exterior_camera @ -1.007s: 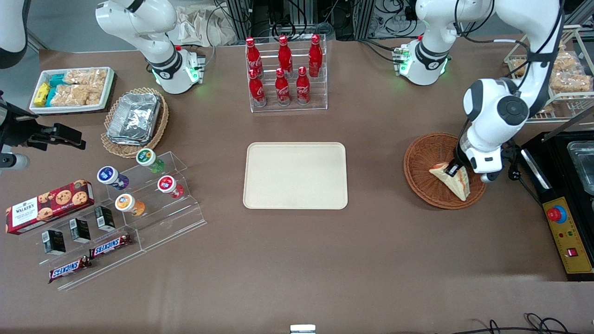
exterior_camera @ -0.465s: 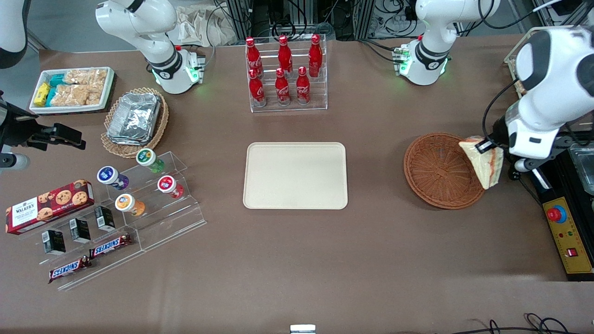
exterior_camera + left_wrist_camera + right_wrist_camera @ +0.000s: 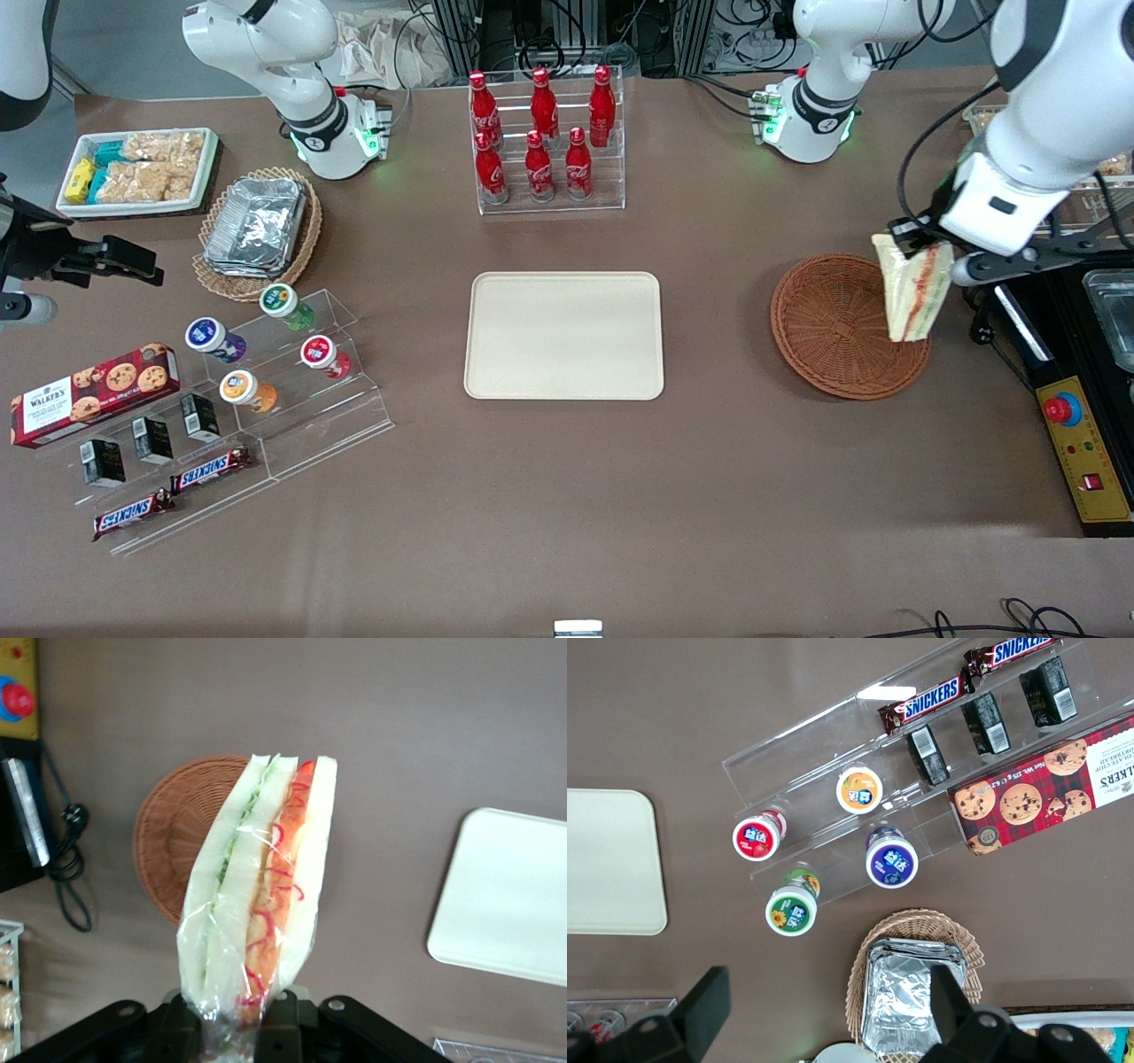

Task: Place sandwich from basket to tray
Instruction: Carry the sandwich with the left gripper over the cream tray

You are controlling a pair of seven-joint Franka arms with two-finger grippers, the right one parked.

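Observation:
My left gripper (image 3: pixel 915 237) hangs high above the working arm's end of the table, shut on the sandwich (image 3: pixel 912 288). The wrapped wedge of white bread with red and green filling (image 3: pixel 257 895) dangles point down from the fingers (image 3: pixel 288 1028), over the rim of the round reddish-brown basket (image 3: pixel 828 323). The basket (image 3: pixel 177 850) lies empty below it. The cream tray (image 3: pixel 564 335) lies flat at the table's middle with nothing on it, well away from the gripper toward the parked arm's end, and its corner (image 3: pixel 505 895) shows in the wrist view.
A rack of red cola bottles (image 3: pixel 545 142) stands farther from the front camera than the tray. A black box with a red button (image 3: pixel 1076 443) sits beside the basket. A foil-packet basket (image 3: pixel 257 232), a snack tray (image 3: pixel 137 170) and an acrylic stand of cups and bars (image 3: pixel 248 390) fill the parked arm's end.
The gripper has lifted the sandwich out of the basket and carried it upward. The wedge now hangs over the basket's rim instead of lying inside.

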